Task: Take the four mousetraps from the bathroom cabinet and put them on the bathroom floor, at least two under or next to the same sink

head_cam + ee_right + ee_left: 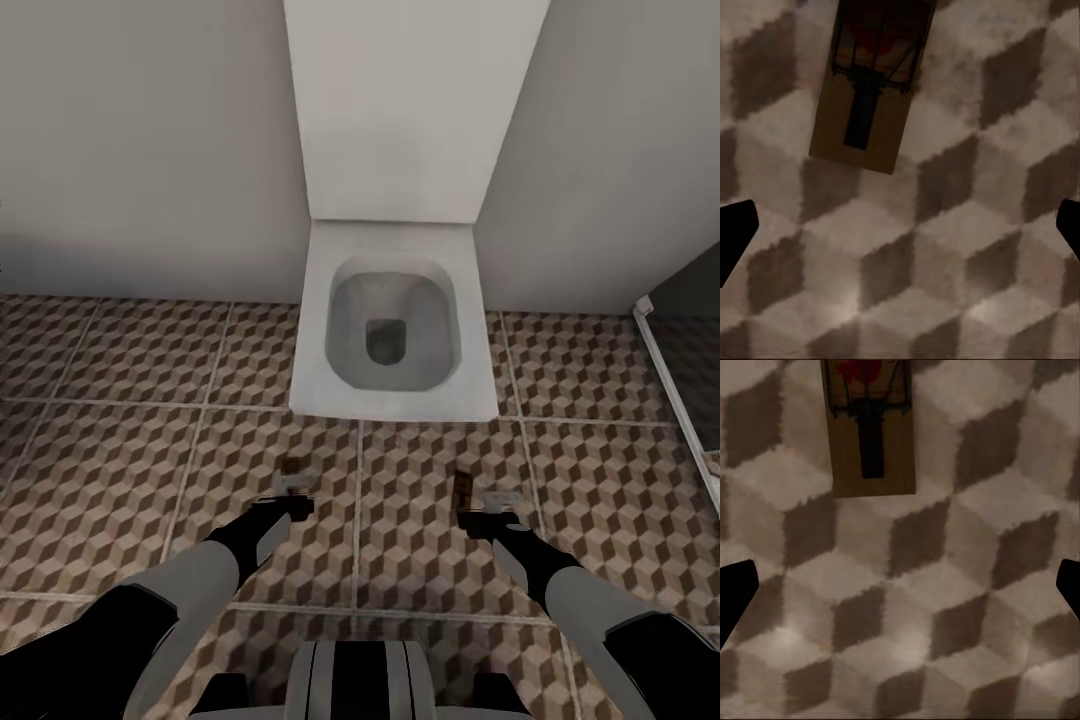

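Now hovering low at the left, with the left gripper (pixel 289 503) spread wide and empty, its dark fingertips (pixel 735 594) sitting at the far edges of the left wrist view with bare tile between them. Facing the left mousetrap (pixel 870 439) just ahead of those tips, lying flat on the floor (pixel 120 450), apart from both fingers, its dark bar pointing back toward the gripper and a red patch at its far end.

Moving across to the middle: looking at a white toilet (pixel 395 330) against the wall, with both traps lying on the tiles in front of it, well apart from each other.

Reaching the right: holding the right gripper (pixel 492 517) equally wide and empty, fingertips (pixel 736 232) clear of the right mousetrap (pixel 866 97), which is also lying flat just ahead but turned slightly askew to the gripper's line.

Judging the step in hand as leaving this pair on the tiles and getting clear. Doing that well means keeping both jaws wide, lifting the arms straight up before pulling back, and not sweeping sideways, since light flat boards are probably sliding at the slightest brush. Watching the right side more closely, where the skewed corner is sitting nearer one finger's path. Bearing in mind that lying in front of a toilet is likely not counting as beside a sink.
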